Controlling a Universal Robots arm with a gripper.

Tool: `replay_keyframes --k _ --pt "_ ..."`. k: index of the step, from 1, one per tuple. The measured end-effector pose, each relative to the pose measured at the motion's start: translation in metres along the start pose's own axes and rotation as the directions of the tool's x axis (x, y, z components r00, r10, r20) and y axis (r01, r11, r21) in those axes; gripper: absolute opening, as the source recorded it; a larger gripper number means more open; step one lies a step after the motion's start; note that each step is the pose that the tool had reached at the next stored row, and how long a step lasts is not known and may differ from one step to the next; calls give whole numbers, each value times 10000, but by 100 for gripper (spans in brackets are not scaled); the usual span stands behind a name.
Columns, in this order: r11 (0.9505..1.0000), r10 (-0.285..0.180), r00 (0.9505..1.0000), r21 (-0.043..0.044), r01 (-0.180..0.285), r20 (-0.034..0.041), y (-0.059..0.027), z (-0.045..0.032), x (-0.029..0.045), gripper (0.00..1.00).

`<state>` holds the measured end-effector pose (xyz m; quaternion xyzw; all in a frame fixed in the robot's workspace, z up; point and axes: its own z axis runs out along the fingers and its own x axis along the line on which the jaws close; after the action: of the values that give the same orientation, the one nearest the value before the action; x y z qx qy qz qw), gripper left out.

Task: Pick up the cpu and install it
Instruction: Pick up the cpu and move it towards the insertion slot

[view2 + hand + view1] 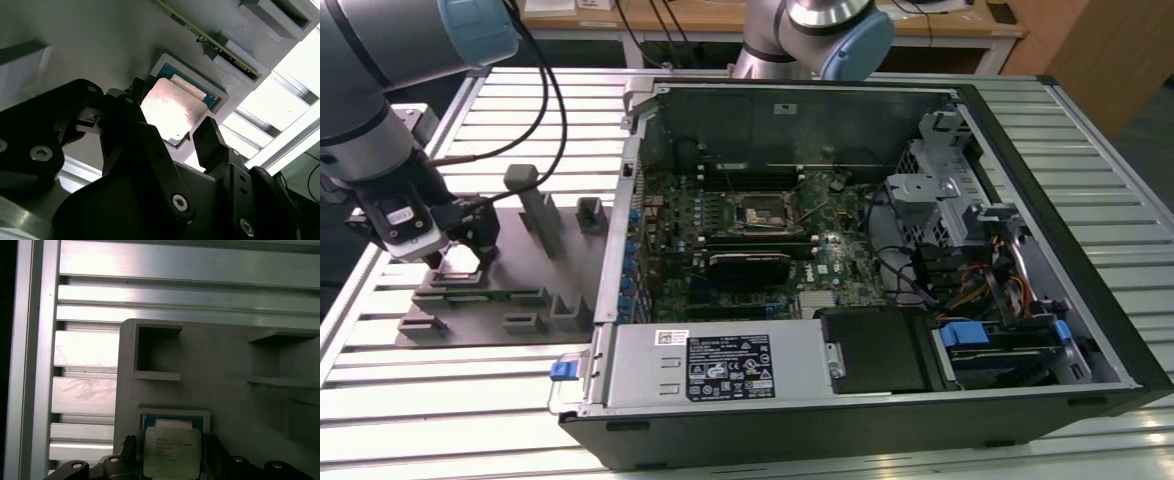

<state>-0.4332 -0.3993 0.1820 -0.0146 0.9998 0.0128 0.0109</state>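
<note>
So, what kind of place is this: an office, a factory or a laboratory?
Most likely a robotics laboratory or test bench. An opened computer case lies on a slatted aluminium table, a robot arm's gripper hangs over a cpu seated in a grey fixture plate, and wooden desks stand behind.

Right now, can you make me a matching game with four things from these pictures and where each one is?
Things
1. shiny silver square cpu
2. black two-fingered gripper
3. big black open computer case
4. flat grey plastic fixture plate

Places
A. on the slatted aluminium table, at the exterior view's left
B. at the exterior view's right, with a green motherboard inside
C. in a shallow square pocket of the plate
D. just above the chip, open, one finger on each side

Pairs: 1-C, 2-D, 3-B, 4-A
</note>
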Motion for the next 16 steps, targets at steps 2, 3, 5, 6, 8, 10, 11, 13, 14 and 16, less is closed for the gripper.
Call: replay_keyframes --k 2,3,5,6,8,10,11,13,14,16 --pt "10000 -1 10000 1 1 -2 0 2 1 66" --pt "10000 -1 10000 2 1 -3 0 1 1 66" --pt "10000 0 10000 1 0 -3 0 2 1 66" --pt "10000 0 10000 1 0 -3 0 3 1 66" --pt "10000 0 10000 1 0 -3 0 3 1 66" --pt "10000 0 10000 1 0 -3 0 4 1 66" --pt "10000 0 10000 1 0 -3 0 4 1 66" --pt "10000 -1 10000 1 1 -3 0 4 1 66" --pt "10000 0 10000 1 0 -2 0 5 1 65" --pt "10000 0 10000 2 0 -3 0 5 1 58"
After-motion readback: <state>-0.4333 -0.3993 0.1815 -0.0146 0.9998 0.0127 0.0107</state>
